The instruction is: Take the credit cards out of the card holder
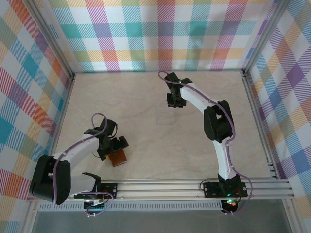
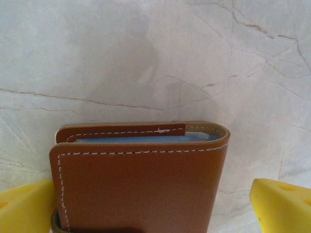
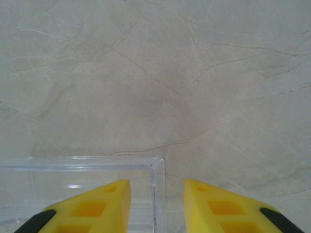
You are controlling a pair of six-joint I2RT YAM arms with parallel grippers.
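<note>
Plaid walls, pale marbled tabletop. Near left: left claw released wide, fingers flanking card holder, which lay folded shut on tabletop. Pale blue edge showed between flaps; credit cards not made out. Far centre: right claw parted, gripping nothing, straddling wall of clear tray. Risk: squeezing folded holder would pin cards inside; leather might skid.

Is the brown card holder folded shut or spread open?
Folded shut: the card holder lies on the table with its leather flaps stacked, only a thin blue edge showing between them.
</note>
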